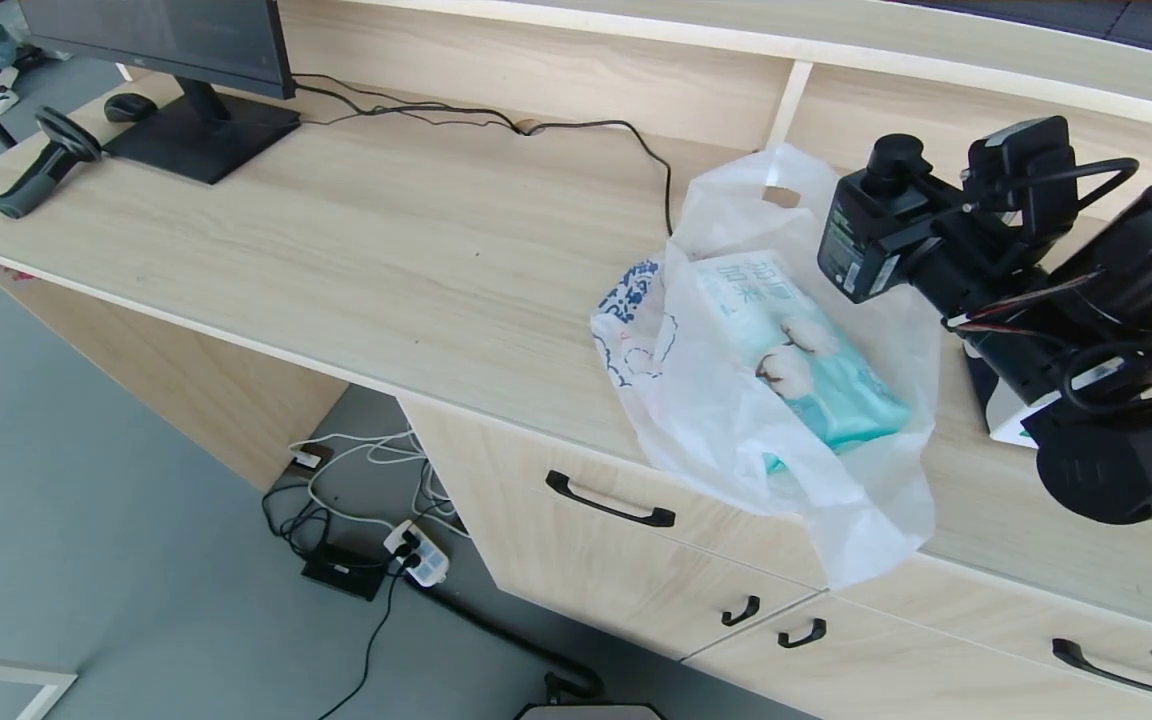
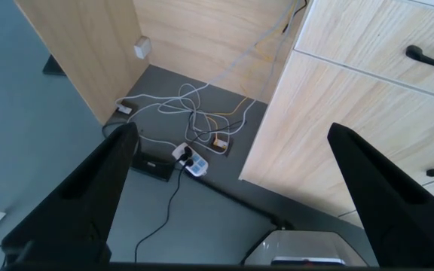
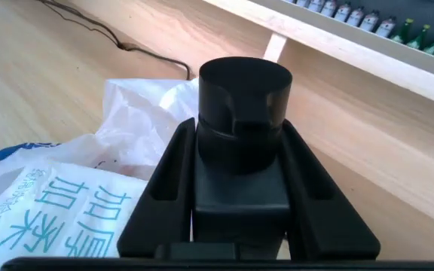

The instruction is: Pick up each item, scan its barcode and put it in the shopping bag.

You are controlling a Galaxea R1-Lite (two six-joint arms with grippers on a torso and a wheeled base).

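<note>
Far left of the head view: the scanner [image 1: 36, 170] lies on the worktop [image 1: 386, 250] beside the monitor [image 1: 161, 40], close to the black mouse. The left gripper [image 2: 232, 132] hangs over the floor by the drawers, its fingers [image 2: 89, 196] spread wide with nothing between them.

Moving right to centre-right: the bag [image 1: 786, 460] lies slumped on the worktop's front edge with a teal pack [image 1: 796, 350] already inside. Just past it, upper right, the right gripper [image 3: 239, 188] has the black bottle [image 1: 861, 235] pinched between its fingers [image 3: 168, 188], held in the air by the bag's handle hole.

This looks like the bagging step. To do it well, go low to the mouth, because that thin film looks limp and could fold shut. Slide the bottle in beside the pack rather than on top, and let go only once it rests.

As for writing, the bottle's label faces lower left, with print too small to read. The pack carries large blue characters and a cotton picture. The bag has blue print at its left edge, crumpled and unclear.
</note>
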